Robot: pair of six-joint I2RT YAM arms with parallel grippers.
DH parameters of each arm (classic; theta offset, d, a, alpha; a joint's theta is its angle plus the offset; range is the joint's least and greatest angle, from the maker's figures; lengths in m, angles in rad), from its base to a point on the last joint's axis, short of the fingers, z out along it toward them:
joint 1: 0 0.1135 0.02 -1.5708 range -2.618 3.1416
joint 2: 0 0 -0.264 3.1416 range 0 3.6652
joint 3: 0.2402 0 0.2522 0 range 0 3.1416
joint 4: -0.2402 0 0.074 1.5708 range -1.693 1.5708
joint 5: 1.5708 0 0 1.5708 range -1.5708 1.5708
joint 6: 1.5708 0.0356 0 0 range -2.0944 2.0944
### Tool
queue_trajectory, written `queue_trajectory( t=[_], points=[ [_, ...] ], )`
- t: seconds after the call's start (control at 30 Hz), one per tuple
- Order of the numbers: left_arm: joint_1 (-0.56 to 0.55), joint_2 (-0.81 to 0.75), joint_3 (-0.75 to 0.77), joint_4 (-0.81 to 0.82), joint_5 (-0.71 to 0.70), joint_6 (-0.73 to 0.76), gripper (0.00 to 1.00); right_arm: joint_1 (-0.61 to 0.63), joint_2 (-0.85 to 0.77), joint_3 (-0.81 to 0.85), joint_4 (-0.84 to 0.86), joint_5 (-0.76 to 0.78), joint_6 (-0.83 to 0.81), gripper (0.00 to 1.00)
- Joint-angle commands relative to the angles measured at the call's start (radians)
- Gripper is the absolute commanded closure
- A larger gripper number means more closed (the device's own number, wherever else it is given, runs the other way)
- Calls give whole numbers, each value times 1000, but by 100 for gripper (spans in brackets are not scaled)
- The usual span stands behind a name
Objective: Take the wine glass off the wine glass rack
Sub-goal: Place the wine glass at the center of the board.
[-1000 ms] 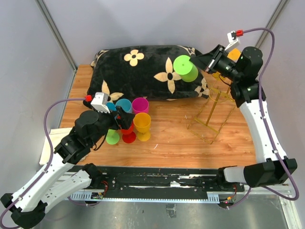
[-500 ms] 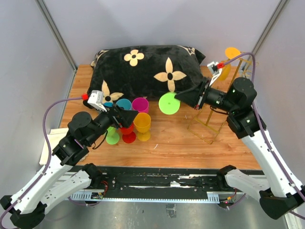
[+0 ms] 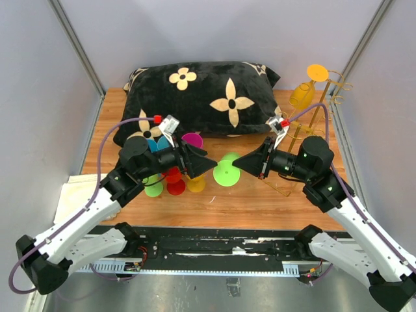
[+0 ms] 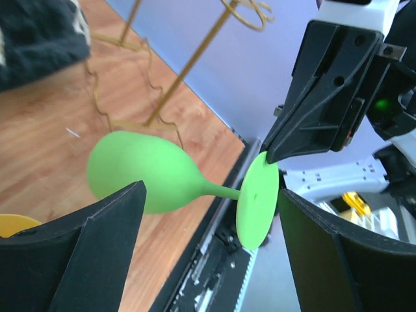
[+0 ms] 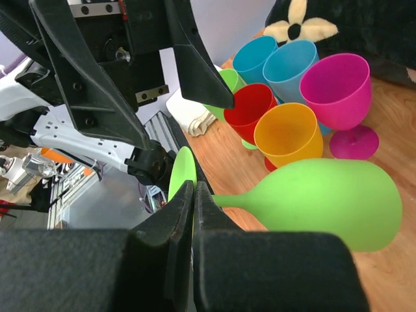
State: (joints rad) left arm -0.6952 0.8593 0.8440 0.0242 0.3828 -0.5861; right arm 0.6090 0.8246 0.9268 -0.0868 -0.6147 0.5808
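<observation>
Wooden table (image 3: 247, 201): six standing glasses (image 5: 289, 133), one orange glass (image 3: 302, 95) on the rack (image 3: 320, 112); right gripper (image 5: 194, 195) pinches one green wine glass (image 4: 140, 172), left gripper (image 3: 209, 164) gapes wide.

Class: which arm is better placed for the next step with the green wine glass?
Left, probably. The left tool stands open astride the bright green plastic wine glass, ready to take it, while the right tool is shut on its foot. The standing coloured glasses lie on the left arm's side.
</observation>
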Motion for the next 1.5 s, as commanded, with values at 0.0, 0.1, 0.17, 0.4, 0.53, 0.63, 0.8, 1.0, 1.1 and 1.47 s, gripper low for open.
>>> queue_trajectory(
  t=[0.0,0.1,0.17,0.4,0.53,0.63,0.8,1.0,1.1,1.47],
  points=[
    [-3,58,-21,133,204,-32,13,26,-64,-70,121,51,50,99],
    [-34,100,-16,147,249,-26,17,28,-70,-71,100,57,40,99],
    [-55,117,-4,129,242,-4,22,28,-71,-69,87,62,31,99],
    [-63,123,1,114,237,16,54,31,-76,-84,94,54,30,99],
    [-63,129,3,116,254,27,85,32,-82,-96,112,31,28,99],
    [-63,125,-2,131,256,28,99,32,-93,-100,79,30,0,98],
    [-64,101,-31,181,266,19,99,32,-133,-104,-26,21,-68,64],
    [-71,90,-45,218,267,16,99,32,-136,-120,-51,-52,-90,47],
    [-84,93,-46,223,260,22,100,34,-118,-129,-22,-70,-72,50],
    [-101,70,-34,148,156,65,68,56,-110,-186,87,-102,-113,99]
  ],
)
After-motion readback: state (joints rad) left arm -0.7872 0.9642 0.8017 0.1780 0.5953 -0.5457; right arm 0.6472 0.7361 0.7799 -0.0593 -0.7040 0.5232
